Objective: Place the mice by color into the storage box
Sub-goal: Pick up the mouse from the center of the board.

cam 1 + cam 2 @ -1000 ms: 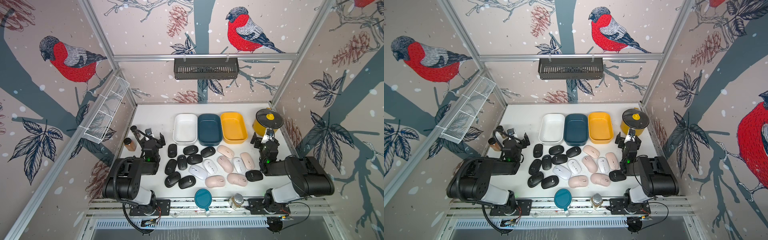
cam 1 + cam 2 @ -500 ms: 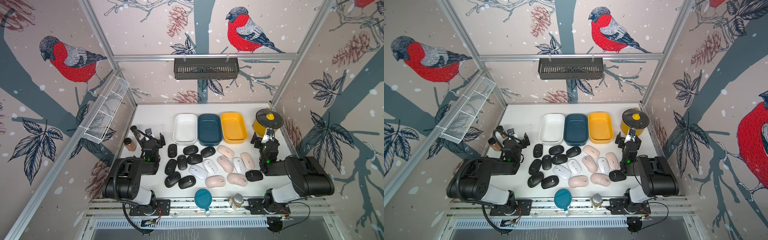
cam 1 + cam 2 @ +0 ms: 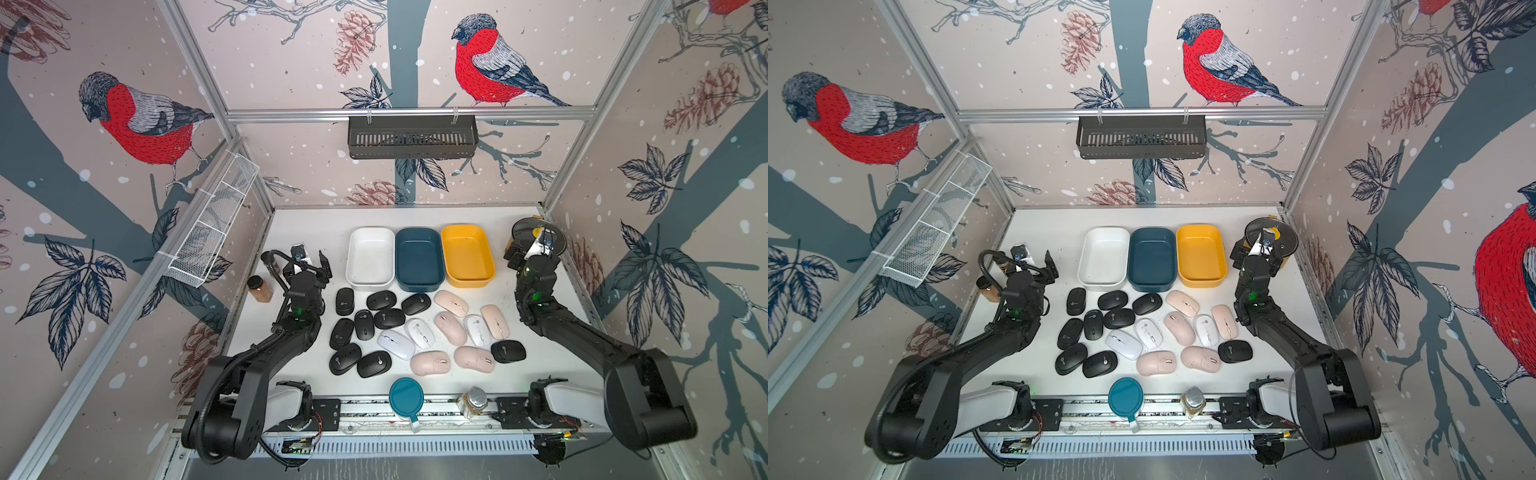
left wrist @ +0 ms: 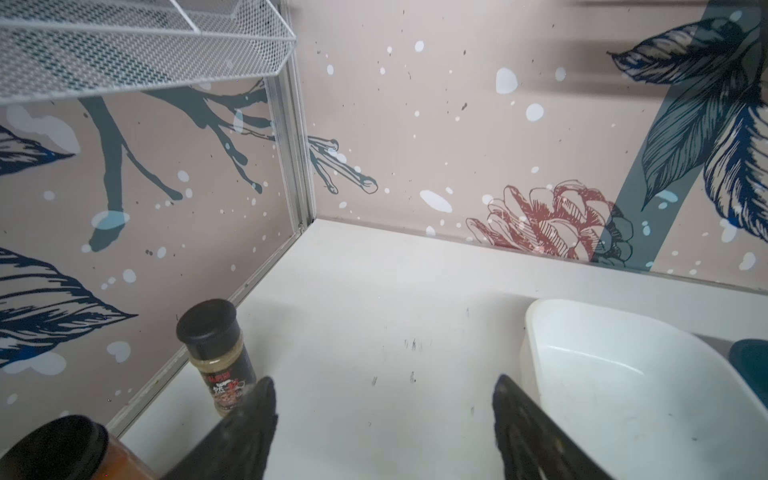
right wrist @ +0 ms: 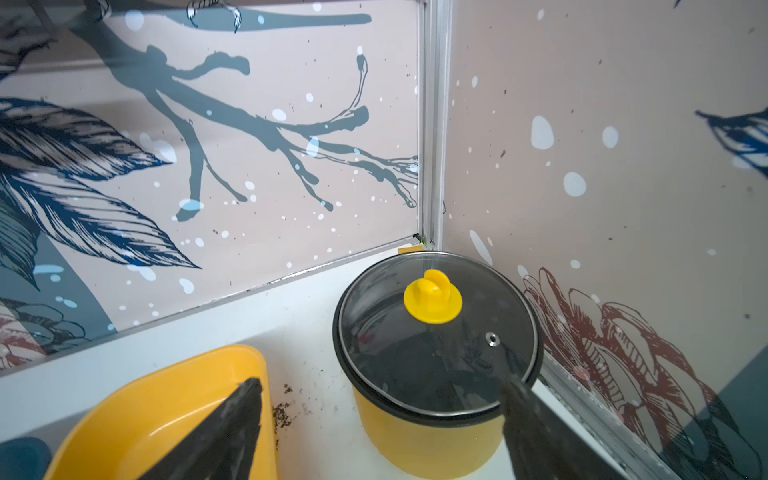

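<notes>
mice (image 3: 389, 318): every one lay loose on the table (image 3: 307, 226) in front of the boxes, none boxed. The black mice (image 3: 364, 325) bunched on the left arm's side, the white mice (image 3: 420, 333) sat mid-pile and the pink mice (image 3: 450, 328) lay toward the right arm. One stray black mouse (image 3: 508, 351) lay down by the pinks.
drop-off: the white box (image 3: 370, 257), blue box (image 3: 419, 258) and yellow box (image 3: 468, 255) stood side by side behind the pile, all three empty.
left gripper (image 4: 384, 388): hung over bare table between a spice jar (image 4: 220, 361) and the white box, jaws apart with nothing in them.
right gripper (image 5: 382, 384): hung between the yellow box and the pot (image 5: 436, 332), jaws spread wide, also empty-handed.
what changed: honestly, just the arms. Against the earlier top views, both grippers had risen, while every mouse sat in the same place.
what that meant: looked like the sort hadn't kicked off yet, so the whole job was still ahead.
next, as a guess: the left arm was nearest the black bunch, so reaching down for one of those seemed the natural opener.
watch out: the mice lay packed, several touching. An outer one looked like the safer pick, to avoid shoving its neighbours.
</notes>
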{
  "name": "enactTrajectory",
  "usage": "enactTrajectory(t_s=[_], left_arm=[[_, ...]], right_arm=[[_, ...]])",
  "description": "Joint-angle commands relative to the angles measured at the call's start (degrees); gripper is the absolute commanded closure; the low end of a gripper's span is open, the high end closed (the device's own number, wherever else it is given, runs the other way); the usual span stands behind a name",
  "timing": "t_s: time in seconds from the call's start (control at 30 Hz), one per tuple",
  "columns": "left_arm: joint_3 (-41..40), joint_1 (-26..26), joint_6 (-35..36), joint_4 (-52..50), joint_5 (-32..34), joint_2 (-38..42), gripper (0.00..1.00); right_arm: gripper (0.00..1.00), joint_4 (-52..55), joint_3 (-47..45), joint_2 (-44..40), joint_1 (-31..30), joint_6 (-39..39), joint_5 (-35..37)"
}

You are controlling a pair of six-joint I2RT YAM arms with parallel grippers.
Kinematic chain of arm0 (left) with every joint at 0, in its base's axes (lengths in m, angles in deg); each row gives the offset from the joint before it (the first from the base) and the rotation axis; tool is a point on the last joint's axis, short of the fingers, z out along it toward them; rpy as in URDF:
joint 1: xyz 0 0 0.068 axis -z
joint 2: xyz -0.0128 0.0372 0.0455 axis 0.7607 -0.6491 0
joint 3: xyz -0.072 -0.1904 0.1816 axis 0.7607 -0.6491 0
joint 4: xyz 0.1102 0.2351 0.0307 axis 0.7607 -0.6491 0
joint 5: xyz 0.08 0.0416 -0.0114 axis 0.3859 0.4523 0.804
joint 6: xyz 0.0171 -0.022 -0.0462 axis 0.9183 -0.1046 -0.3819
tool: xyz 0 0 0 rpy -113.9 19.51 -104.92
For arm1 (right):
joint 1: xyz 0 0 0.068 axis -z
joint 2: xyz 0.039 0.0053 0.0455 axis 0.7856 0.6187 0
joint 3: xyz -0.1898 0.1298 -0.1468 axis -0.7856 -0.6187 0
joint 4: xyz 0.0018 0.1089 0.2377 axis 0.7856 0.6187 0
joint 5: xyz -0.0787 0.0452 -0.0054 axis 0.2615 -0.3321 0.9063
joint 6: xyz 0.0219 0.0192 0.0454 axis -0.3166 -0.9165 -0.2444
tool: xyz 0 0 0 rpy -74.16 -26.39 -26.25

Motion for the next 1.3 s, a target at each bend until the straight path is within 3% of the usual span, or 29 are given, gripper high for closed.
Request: enactTrajectory(t_s=[0.0,0.1,0.2,0.37,0.7,0.97,1.27], left_arm=[[7.3,3.7,-9.9,-20.3,9.1,3.8,0.22],[15.3,8.4,-17.7,-34.9,7.2,6.4,0.24],[20.4,11.1,-15.7,-40.4,1.8,7.5,0.24],[27.3,11.1,-13.2,-51.5,-4.4,7.3,0.22],[24.2,11.1,-8.0,-47.3,-11.3,7.2,0.21],[23.1,11.1,-8.7,-48.3,-10.3,6.6,0.21],[22.0,11.1,-8.4,-47.4,-8.6,7.1,0.2]], right_arm=[[0.12,20.0,3.9,-3.7,-2.5,-9.4,5.1],[0.15,28.6,6.1,-6.6,-6.4,-12.6,8.2],[0.16,39.0,8.9,-8.0,-9.5,-18.5,8.8],[0.16,52.8,10.6,-9.0,-14.7,-29.4,6.1],[0.17,73.0,7.8,-13.7,-24.8,-57.9,3.3],[0.2,89.5,6.9,-17.3,-32.8,-85.0,-3.7],[0.2,93.0,4.6,-19.1,-34.5,-94.6,-13.0]])
